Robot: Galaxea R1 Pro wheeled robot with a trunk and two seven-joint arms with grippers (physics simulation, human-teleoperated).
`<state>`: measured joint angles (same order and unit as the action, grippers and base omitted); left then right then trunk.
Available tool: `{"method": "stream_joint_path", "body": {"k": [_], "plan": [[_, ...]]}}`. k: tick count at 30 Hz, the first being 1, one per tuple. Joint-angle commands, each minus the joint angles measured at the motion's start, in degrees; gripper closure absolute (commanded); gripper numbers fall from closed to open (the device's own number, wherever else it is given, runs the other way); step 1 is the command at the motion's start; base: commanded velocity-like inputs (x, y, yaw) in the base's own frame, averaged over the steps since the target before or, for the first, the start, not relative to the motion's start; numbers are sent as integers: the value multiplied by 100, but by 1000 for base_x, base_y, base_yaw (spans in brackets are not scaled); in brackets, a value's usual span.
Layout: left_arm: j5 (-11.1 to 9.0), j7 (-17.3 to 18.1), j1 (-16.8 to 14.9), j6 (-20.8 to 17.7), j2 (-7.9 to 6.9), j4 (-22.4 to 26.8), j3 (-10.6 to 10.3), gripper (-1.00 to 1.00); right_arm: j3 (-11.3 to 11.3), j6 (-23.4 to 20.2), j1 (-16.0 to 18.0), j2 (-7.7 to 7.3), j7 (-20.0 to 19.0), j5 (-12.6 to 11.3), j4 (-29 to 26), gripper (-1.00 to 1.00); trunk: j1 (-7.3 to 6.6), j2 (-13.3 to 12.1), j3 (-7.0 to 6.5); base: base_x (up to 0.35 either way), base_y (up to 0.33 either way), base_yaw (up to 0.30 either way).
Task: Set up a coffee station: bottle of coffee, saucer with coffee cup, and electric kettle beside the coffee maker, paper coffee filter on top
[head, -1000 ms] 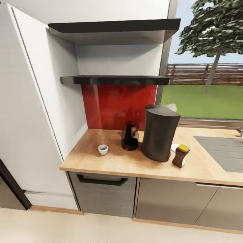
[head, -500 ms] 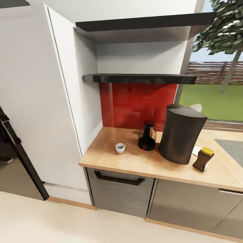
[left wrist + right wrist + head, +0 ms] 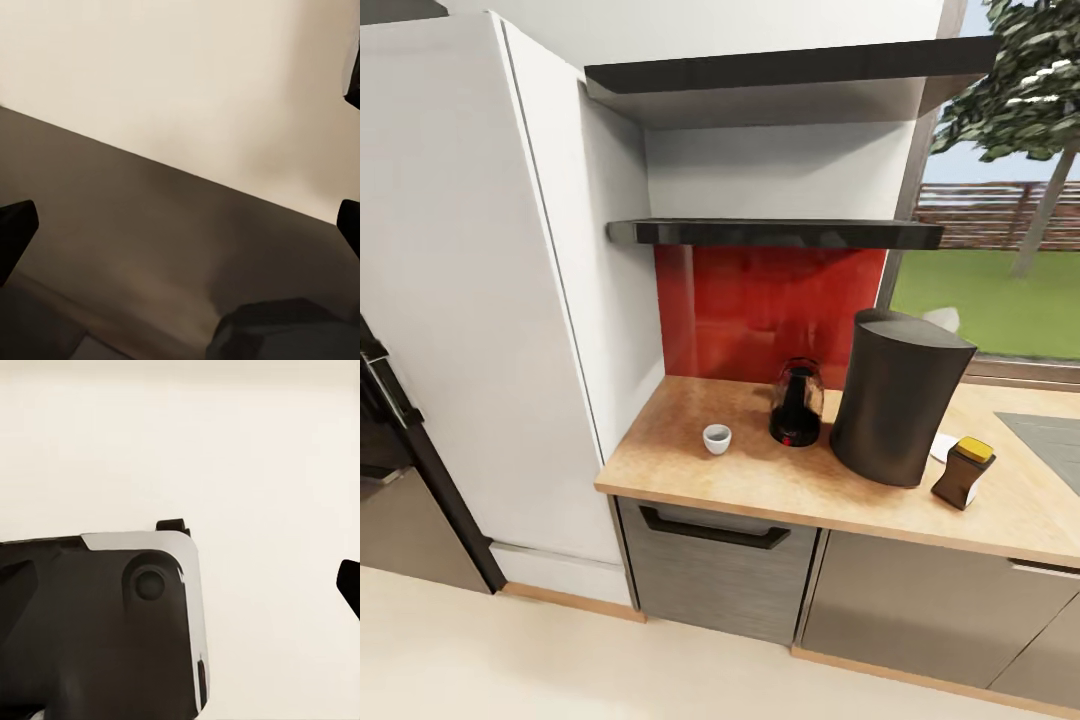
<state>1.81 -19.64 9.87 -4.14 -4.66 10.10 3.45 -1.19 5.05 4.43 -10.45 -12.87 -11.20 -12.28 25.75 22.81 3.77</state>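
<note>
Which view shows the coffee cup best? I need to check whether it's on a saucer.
The head view: the coffee cup stands directly on the bare countertop, left of the kettle. Both wrist views face pale, blank surfaces instead.

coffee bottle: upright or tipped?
Upright. The bottle of coffee stands on its base on the kitchen countertop, yellow cap on top, right of the coffee maker.

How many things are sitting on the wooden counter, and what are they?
Coffee maker: 1
Kettle: 1
Cup: 1
Coffee bottle: 1
White thing half hidden behind the coffee maker: 1
Total: 5
</note>
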Motion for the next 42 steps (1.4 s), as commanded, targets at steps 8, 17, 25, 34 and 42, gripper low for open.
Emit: {"method": "stream_joint_path", "body": {"k": [8, 17, 25, 34, 42], "plan": [[29, 16, 6, -43, -78, 43, 23, -100, -21, 13, 5, 142, -28, -41, -11, -100, 3, 11, 11, 0, 0, 0], [30, 22, 6, -36, -159, 45, 24, -100, -15, 9, 5, 250, -24, -47, -27, -100, 3, 11, 11, 0, 152, 0], [24, 22, -1, -35, -170, 45, 32, -100, -13, -3, 5, 254, -30, -45, -26, -100, 3, 11, 11, 0, 288, 0], [29, 10, -86, -35, -165, 35, 27, -100, -21, 7, 5, 709, -37, -35, -1206, -100, 3, 11, 11, 0, 65, 0], [28, 5, -82, -26, -165, -14, 17, -100, -90, 11, -2, 1387, 68, 472, -2612, -100, 3, 11, 11, 0, 1, 0]]}}
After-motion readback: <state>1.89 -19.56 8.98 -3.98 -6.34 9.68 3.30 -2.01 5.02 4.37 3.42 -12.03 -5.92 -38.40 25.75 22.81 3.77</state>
